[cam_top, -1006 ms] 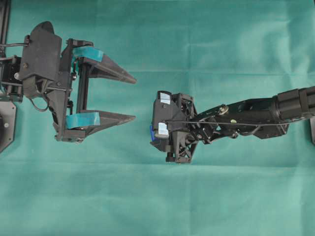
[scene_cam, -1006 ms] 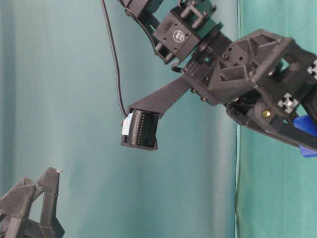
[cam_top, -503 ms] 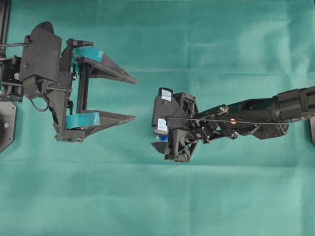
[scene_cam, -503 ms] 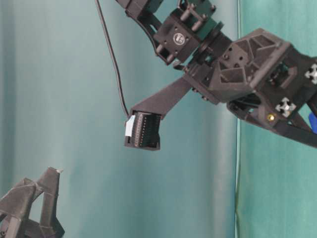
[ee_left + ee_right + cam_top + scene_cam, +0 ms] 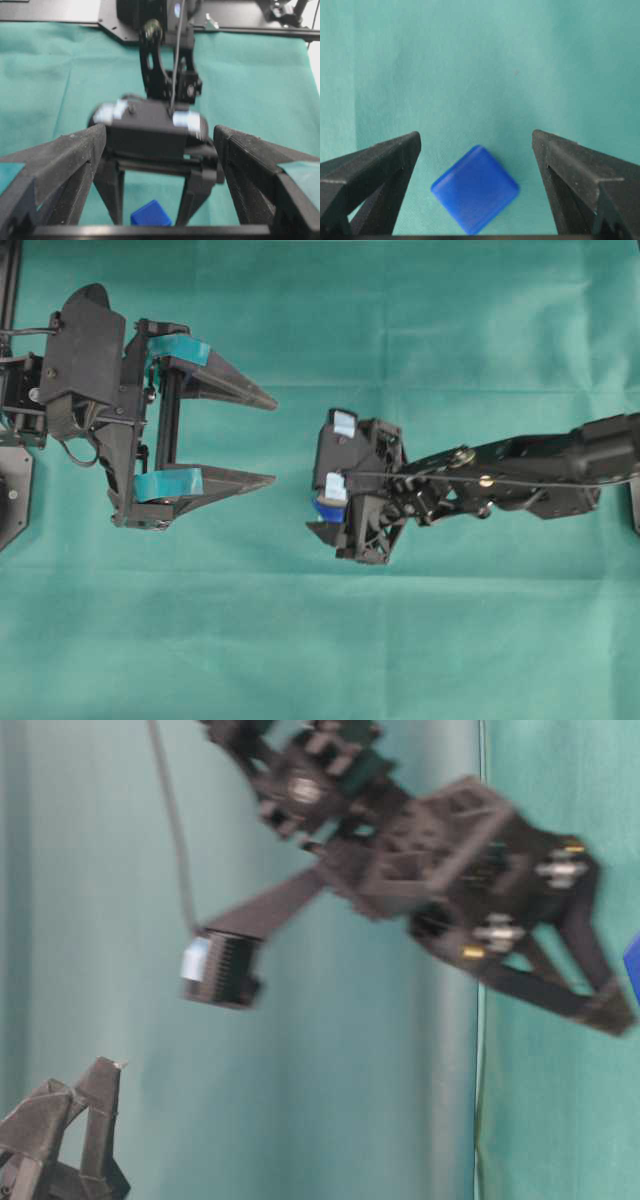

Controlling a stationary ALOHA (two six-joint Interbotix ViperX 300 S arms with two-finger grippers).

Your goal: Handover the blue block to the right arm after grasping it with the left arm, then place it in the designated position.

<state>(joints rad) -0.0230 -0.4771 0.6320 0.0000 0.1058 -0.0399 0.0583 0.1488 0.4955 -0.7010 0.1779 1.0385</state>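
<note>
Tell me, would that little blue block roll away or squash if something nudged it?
Probably neither. The blue block lies flat on the green cloth with broad faces, so it would likely slide or stay put, not roll. Its edges look crisp and unbent, suggesting something stiff. Its smooth, slightly glossy top hints it could slip in a loose pinch.

Left claw (image 5: pixel 262 438) spread, right claw (image 5: pixel 476 142) spread
</note>
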